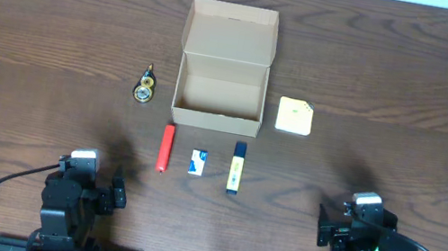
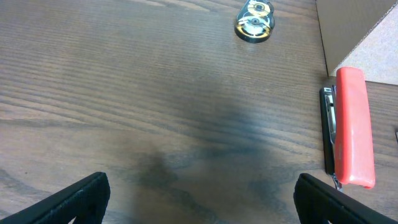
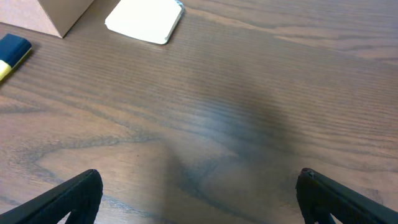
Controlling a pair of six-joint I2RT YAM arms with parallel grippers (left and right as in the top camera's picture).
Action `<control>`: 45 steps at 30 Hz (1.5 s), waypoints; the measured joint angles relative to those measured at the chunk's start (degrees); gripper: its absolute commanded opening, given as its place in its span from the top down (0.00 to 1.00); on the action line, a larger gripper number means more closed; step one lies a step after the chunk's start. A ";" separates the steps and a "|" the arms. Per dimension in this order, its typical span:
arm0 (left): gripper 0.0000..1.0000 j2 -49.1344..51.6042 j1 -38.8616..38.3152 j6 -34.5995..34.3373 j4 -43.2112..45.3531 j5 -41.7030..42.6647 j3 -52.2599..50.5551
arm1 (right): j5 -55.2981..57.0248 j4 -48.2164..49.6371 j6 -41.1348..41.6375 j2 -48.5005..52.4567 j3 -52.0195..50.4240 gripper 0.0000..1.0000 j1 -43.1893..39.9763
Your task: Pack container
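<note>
Left gripper (image 2: 202, 205) and right gripper (image 3: 202, 202) hang with fingers apart, well in front of the container (image 1: 219, 97), which is open and empty; red tool (image 2: 354, 130) lies just before it; better to grasp it across its narrow width.

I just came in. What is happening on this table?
Nothing is being handled yet. The left arm and right arm sit at the near edge, jaws open and empty. The cardboard box stands open and empty in the middle. Around it lie a red tool, a small white packet, a yellow highlighter, a sticky-note pad and a round gold-black item.
</note>
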 measured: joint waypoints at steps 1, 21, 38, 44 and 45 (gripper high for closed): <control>0.05 0.00 0.00 0.00 0.00 0.00 0.00 | 0.00 0.02 0.00 0.00 0.00 0.01 0.00; 0.05 0.00 0.00 0.00 0.00 0.00 0.00 | 0.02 0.00 0.00 0.00 0.00 0.01 0.00; 0.05 0.00 0.00 0.00 0.00 0.00 0.00 | 0.00 0.04 0.00 0.02 0.00 0.01 0.00; 0.05 -0.02 0.00 0.00 -0.02 0.00 0.00 | -1.57 5.68 1.81 9.42 1.29 0.01 -0.04; 0.05 -0.02 0.00 0.00 -0.02 0.00 0.00 | -1.75 6.58 2.86 12.24 2.54 0.01 -0.04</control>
